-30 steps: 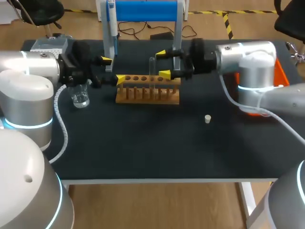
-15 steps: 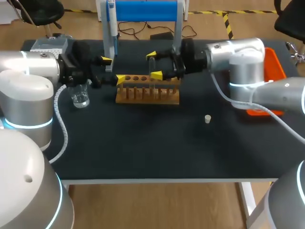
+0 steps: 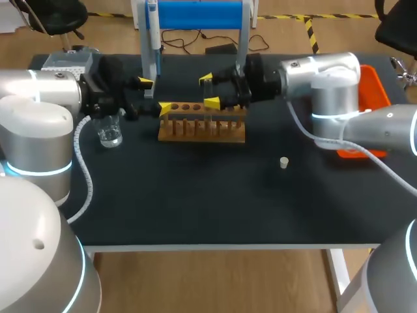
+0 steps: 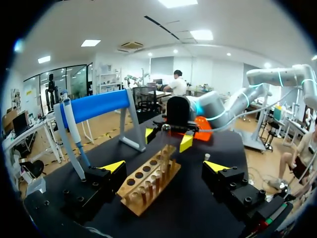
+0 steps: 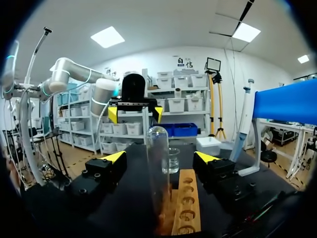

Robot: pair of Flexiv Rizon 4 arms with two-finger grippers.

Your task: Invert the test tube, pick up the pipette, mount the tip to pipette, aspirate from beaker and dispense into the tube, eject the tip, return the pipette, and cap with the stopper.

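Observation:
A clear test tube (image 3: 208,112) stands in the wooden rack (image 3: 202,129), its rounded end up. My right gripper (image 3: 209,90) straddles the tube's upper part, open. In the right wrist view the tube (image 5: 157,148) rises midway between the fingers (image 5: 115,157) with a gap on each side. My left gripper (image 3: 155,95) hangs open over the rack's left end, nothing in it; its own view shows the rack (image 4: 148,183) between its fingertips. The pipette (image 3: 152,26) hangs on the blue stand. The beaker (image 3: 109,134) sits left of the rack, the white stopper (image 3: 284,162) lies front right.
An orange tray (image 3: 378,98) sits at the table's right edge behind my right arm. A tip box (image 3: 65,60) is at the back left corner. The blue stand (image 3: 195,14) rises just behind the rack.
My right gripper has slid left along the rack until its fingers stand on both sides of the test tube. The left arm has stayed still.

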